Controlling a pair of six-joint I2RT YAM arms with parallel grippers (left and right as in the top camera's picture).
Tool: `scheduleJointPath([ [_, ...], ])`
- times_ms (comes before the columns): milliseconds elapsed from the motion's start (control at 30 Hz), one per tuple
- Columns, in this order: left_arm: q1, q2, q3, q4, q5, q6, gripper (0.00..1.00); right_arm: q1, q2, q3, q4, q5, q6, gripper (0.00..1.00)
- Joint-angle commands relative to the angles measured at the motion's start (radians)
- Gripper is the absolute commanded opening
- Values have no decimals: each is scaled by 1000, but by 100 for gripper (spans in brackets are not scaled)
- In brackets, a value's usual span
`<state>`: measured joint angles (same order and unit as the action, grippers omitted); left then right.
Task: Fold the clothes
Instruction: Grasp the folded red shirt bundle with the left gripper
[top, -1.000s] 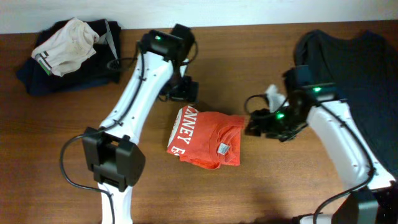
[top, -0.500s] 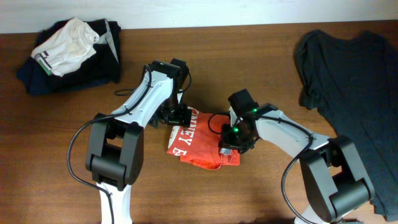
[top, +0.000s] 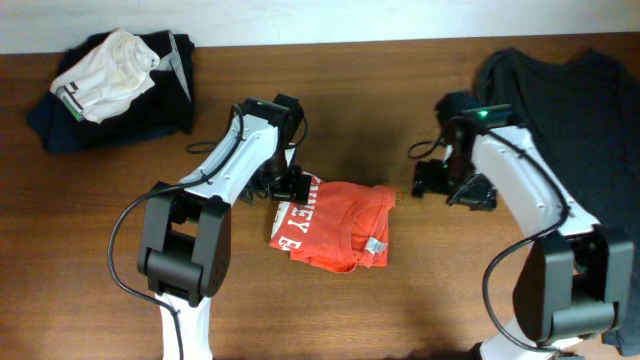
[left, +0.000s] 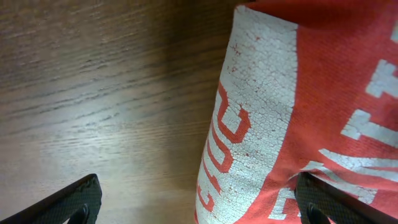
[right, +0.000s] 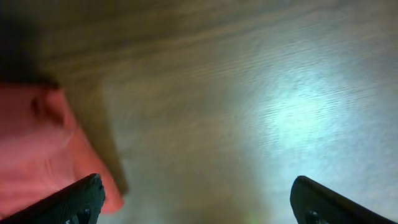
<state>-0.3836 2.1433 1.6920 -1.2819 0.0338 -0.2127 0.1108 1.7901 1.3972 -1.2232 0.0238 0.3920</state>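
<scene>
The red-orange T-shirt (top: 335, 226) lies folded into a small rectangle on the wooden table, white lettering along its left edge. My left gripper (top: 287, 186) is open right at the shirt's upper left corner; in the left wrist view its fingers (left: 199, 208) straddle the lettered edge of the shirt (left: 311, 93). My right gripper (top: 440, 185) is open and empty over bare wood just right of the shirt. The right wrist view shows its spread fingers (right: 199, 202) with the shirt's edge (right: 37, 143) at the left.
A large dark grey T-shirt (top: 570, 120) lies spread at the right side of the table, under the right arm. A pile of white, black and navy garments (top: 110, 85) sits at the back left.
My right gripper has let go of the shirt's right part and moved up and to the right, off the shirt. The left gripper has stayed at the shirt's upper left corner.
</scene>
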Motion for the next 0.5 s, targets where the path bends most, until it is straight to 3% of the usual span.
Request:
scheduleJointPath([
  [0,60,-9,-7,13,8,53,99,-140,-11,16,27,6,2,99],
  [33,95,-9,-7,19,33,67,99,-183,-11,16,23,-5,2,99],
  [200,210,-9,-14,33,489,447,99,-310,-11,15,11,-13,2,99],
  [467,211,-9,-239,219,532,464,99,-314,-11,15,35,-14,5,99],
])
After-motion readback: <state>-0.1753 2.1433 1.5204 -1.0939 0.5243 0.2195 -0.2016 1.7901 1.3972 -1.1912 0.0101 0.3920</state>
